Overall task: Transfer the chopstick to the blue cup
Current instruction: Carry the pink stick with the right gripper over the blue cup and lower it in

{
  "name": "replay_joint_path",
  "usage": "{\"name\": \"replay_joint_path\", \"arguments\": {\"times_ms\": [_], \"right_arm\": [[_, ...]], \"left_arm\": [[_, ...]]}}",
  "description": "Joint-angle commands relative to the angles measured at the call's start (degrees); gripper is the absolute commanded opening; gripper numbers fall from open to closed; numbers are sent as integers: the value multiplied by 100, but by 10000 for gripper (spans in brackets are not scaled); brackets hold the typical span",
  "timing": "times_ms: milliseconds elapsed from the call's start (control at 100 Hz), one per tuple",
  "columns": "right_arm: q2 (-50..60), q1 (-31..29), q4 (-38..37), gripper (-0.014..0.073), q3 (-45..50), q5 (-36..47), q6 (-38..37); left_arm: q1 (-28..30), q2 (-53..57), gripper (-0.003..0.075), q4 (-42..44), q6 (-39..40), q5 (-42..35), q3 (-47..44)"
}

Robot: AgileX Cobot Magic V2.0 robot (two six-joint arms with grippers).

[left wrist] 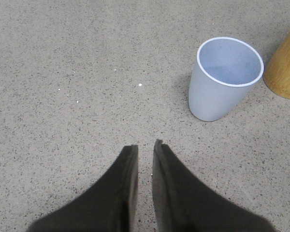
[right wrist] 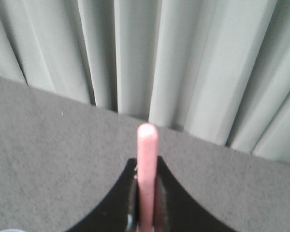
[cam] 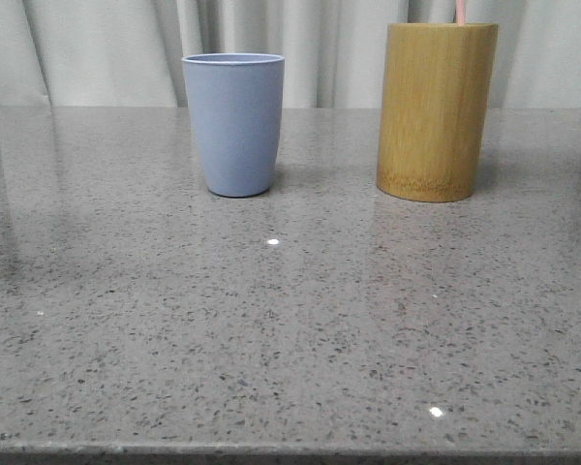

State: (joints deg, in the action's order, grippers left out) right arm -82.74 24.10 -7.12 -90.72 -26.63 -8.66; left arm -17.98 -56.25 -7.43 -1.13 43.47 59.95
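**Right gripper clamped on chopstick**

Right gripper [right wrist: 146, 193] pinches the chopstick [right wrist: 147, 164], its tip above the bamboo holder [cam: 436, 111]. You're mid-lift, I judge; next, carry it over the blue cup [cam: 234, 121]. Left gripper [left wrist: 145, 159] hovers nearly closed, empty.

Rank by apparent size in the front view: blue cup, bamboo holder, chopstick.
1. Bamboo holder, tallest and widest.
2. Blue cup, shorter and narrower; it stands about as far back, so the ranking holds.
3. Chopstick, just a thin pink sliver above the holder's rim, cut off by the frame.
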Motion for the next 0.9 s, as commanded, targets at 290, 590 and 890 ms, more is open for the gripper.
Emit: {"name": "replay_joint_path", "arguments": {"times_ms": [290,590,890], "right_arm": [[315,764,-64,-69,-206,1262,96],[79,1355,45,-69,-206,1979,96],[-481,1474,249,-69,-206,2376,96]], "left_arm": [[19,104,73,-50,49,-418,160],[19,104,73,-58,49,-429,160],[19,104,73,-58,49,-429,160]]}}
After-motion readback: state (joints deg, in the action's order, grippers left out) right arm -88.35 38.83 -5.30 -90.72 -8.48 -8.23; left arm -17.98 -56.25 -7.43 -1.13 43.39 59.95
